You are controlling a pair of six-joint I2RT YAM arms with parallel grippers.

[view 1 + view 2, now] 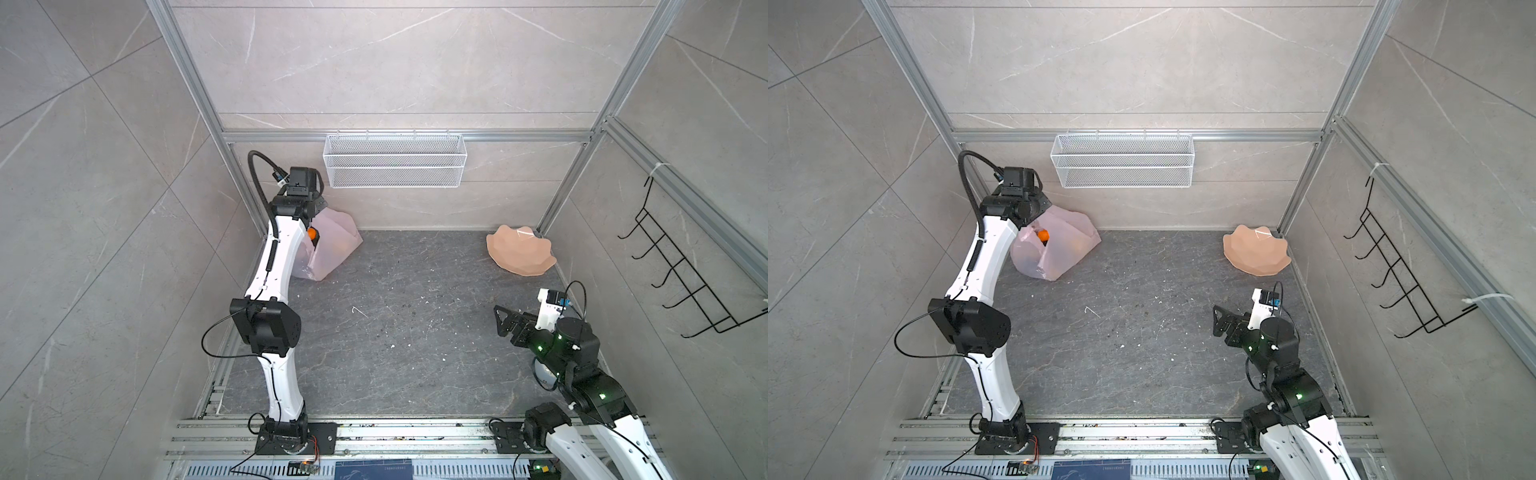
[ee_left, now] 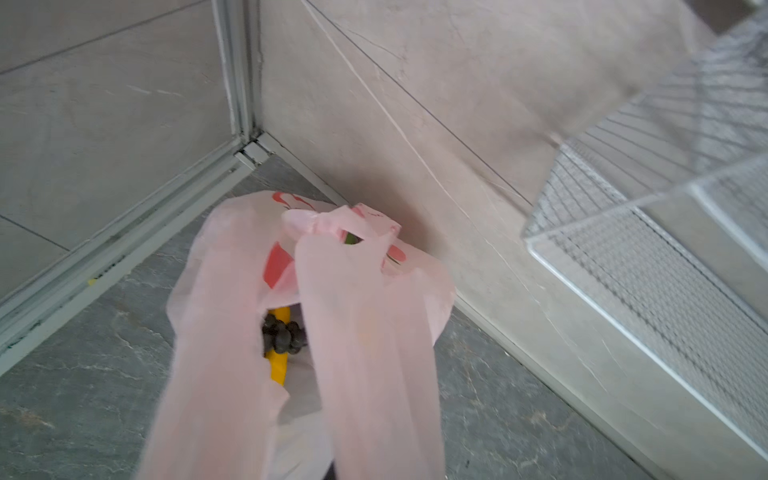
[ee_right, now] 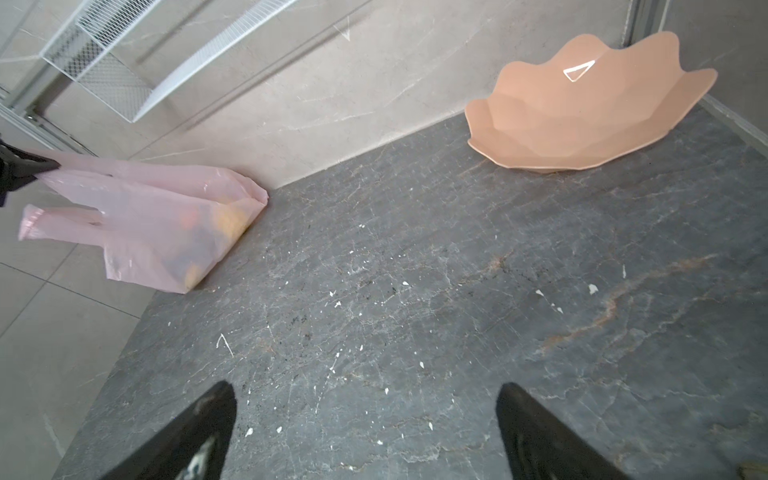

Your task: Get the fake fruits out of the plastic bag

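Nearest us, the right tool (image 3: 365, 395) hangs over the dark grey, veined stone-look counter (image 3: 415, 291) with its black fingers spread wide and nothing between them. We judge it is parked there until the bag offers an opening. The counter is flat, matt and flecked with pale chips.

Farther off, in the far left corner, lies the thin, translucent pale pink plastic bag (image 3: 158, 224), crinkly and printed with red shapes. The left tool (image 3: 45, 167) is clamped on one handle and draws the film taut, while the bag's bottom rests on the counter by the back wall. We take this as a lift meant to pull the mouth open. In the left wrist view the strands of that handle part enough to show a smooth yellow plastic banana (image 2: 279, 365) with a knobbly dark grape bunch (image 2: 282, 334) lying across it. Orange and dark shapes blur through the film; we cannot name them. Every fruit we see is inside the bag, so the task looks barely begun.

In the far right corner a glossy, faceted peach-coloured scalloped plate (image 3: 582, 112) sits tilted, perhaps the landing place. Farthest, a white wire-mesh basket (image 1: 395, 162) hangs on the back wall.
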